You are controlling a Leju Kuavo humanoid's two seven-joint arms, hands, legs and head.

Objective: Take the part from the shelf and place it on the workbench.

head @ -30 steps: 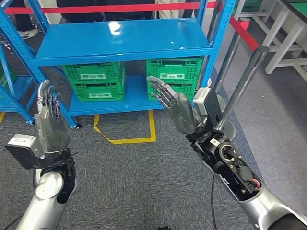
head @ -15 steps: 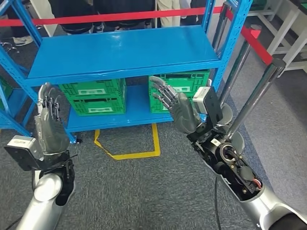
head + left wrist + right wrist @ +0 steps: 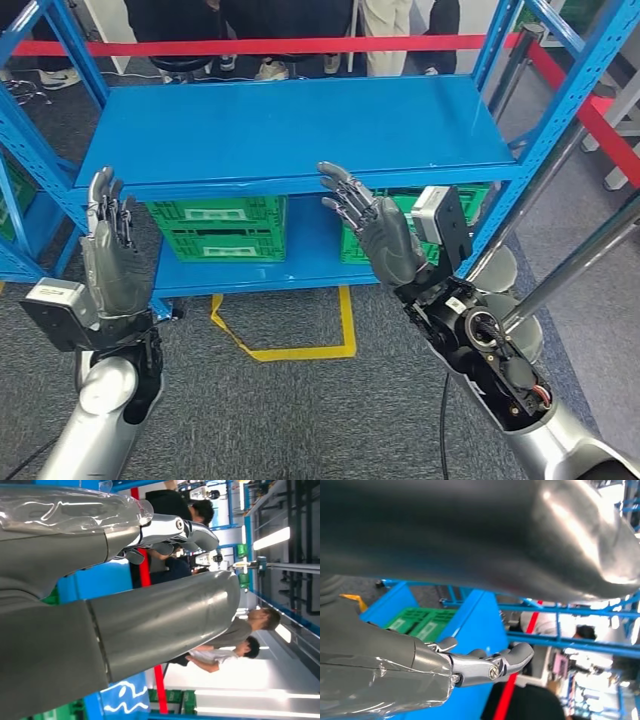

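Here, both hands [image 3: 113, 265] [image 3: 385, 235] raised, fingers [image 3: 343, 195] spread, before shelf [image 3: 294, 130].

A bright blue shelf [image 3: 294, 125] is seen ahead of the hands, its posts painted the same blue. Green lattice-walled crates [image 3: 219, 228] with white labels are kept on the lower board, beyond the grey left hand [image 3: 112, 262] and the grey right hand [image 3: 377, 232], whose fingers are darker with silver metal. A red tape [image 3: 249, 46] is stretched behind the shelf. Yellow lines [image 3: 294, 345] are marked on the grey speckled carpet [image 3: 287, 420] below the hands.
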